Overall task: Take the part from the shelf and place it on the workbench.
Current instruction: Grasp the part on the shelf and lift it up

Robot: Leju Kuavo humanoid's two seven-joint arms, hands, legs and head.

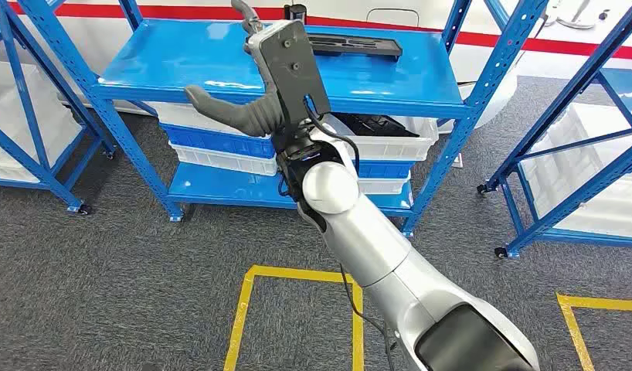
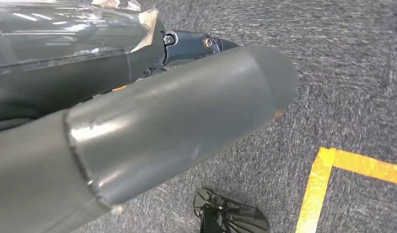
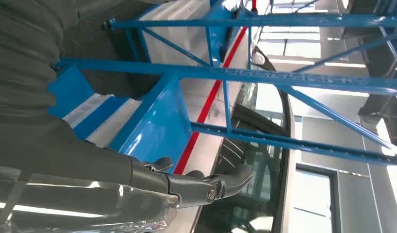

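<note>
1. Part (image 1: 351, 44): long black piece lying flat on blue shelf (image 1: 181, 69) top deck, toward the back-right; long axis runs left-right along the deck.
2. Right hand (image 1: 278, 73) raised in front of the shelf, thumb out to the left, fingers apart, holding nothing; apart from the part.
3. Right wrist view: dark fingers (image 3: 206, 187) extended over the blue deck, w/ red wall stripe (image 3: 211, 97) & blue frame beyond.
4. Left hand (image 2: 153, 121): thick grey thumb close up over grey carpet; open or closed, can't tell.
5. Floor: grey carpet (image 1: 143, 263) w/ yellow tape lines (image 1: 243, 309). White bins (image 1: 390, 143) on lower shelf levels. More blue racks either side.
</note>
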